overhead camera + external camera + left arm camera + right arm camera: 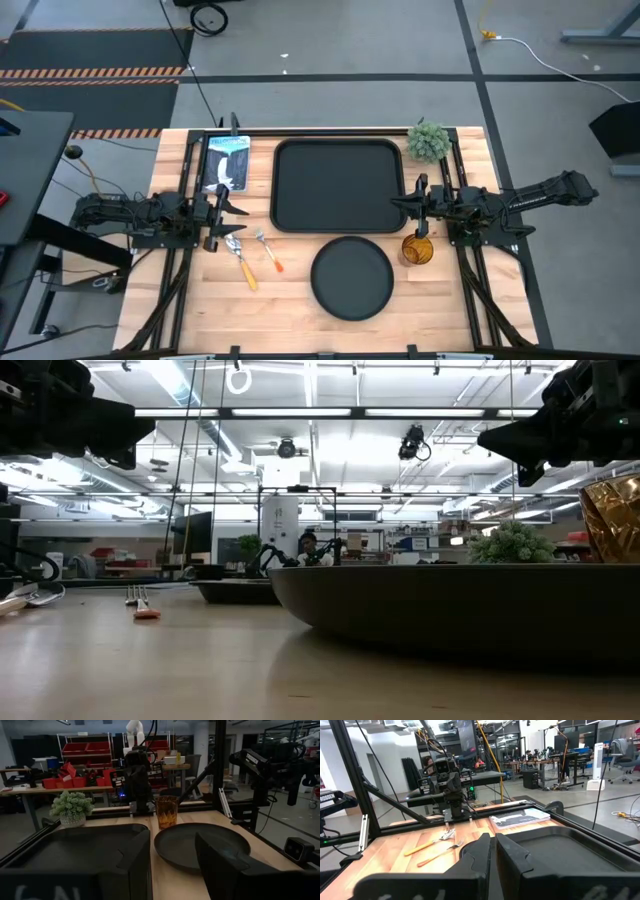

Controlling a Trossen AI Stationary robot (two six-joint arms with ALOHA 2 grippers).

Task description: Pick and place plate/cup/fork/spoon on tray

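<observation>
The black tray (340,185) lies at the table's far middle. The round black plate (352,278) rests flat near the front edge. The amber cup (417,249) stands upright to the plate's right. The fork (268,250) and the spoon (240,258) lie side by side to the plate's left. My left gripper (238,212) is open and empty above the table, left of the tray and over the spoon's bowl end. My right gripper (397,203) is shut and empty at the tray's right rim, just beyond the cup. The left wrist view shows the plate (200,845), the cup (166,811) and the tray (75,850).
A small green potted plant (428,141) stands at the tray's far right corner. A blue-and-white book (226,162) lies left of the tray at the far left. Black frame rails run along both table sides. Bare wood shows at the front left and front right.
</observation>
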